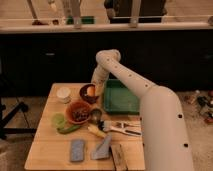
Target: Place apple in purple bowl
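Camera view, the only one I have: my arm (150, 107) runs from the lower right up and across the wooden table (47, 145), bends at the elbow near the dark counter behind, and comes down with my gripper (96, 89) at the right edge of the purple bowl (86, 94). Whether it is clenched or released I cannot tell, since the wrist hides that end of it.

The apple (90, 90) shows as a small orange-yellow shape inside the purple bowl, on its right half, just beside my gripper. I cannot tell whether I am touching the apple.

The purple bowl sits toward the back of the table, with a small white cup (63, 94) just to its left and a green tray (120, 97) just to its right. In front of it, nearly touching, is the orange bowl (78, 112), which has something dark in it. A green item (62, 124) lies at the orange bowl's left front, and a yellow elongated item (96, 131) lies to its right front, near a white-handled tool (122, 128). Closer to the front edge are a blue-grey sponge (77, 150), a grey wedge-shaped piece (103, 148) and a brown bar (118, 156).
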Controlling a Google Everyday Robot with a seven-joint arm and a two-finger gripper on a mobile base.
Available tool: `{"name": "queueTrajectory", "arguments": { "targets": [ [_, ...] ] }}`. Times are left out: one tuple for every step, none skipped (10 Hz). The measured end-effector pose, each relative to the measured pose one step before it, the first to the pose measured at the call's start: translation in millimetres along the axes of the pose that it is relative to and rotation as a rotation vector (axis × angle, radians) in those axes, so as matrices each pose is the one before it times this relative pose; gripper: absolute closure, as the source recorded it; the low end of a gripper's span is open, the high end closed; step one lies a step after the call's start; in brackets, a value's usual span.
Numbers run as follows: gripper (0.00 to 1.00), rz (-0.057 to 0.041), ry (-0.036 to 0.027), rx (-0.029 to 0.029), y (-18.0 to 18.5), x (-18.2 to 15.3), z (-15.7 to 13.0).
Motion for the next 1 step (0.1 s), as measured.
{"name": "queueTrajectory", "arguments": {
  "targets": [
    [0.20, -0.00095, -0.00156, 0.00043, 0.15, -0.13, 0.03]
  ]
}}
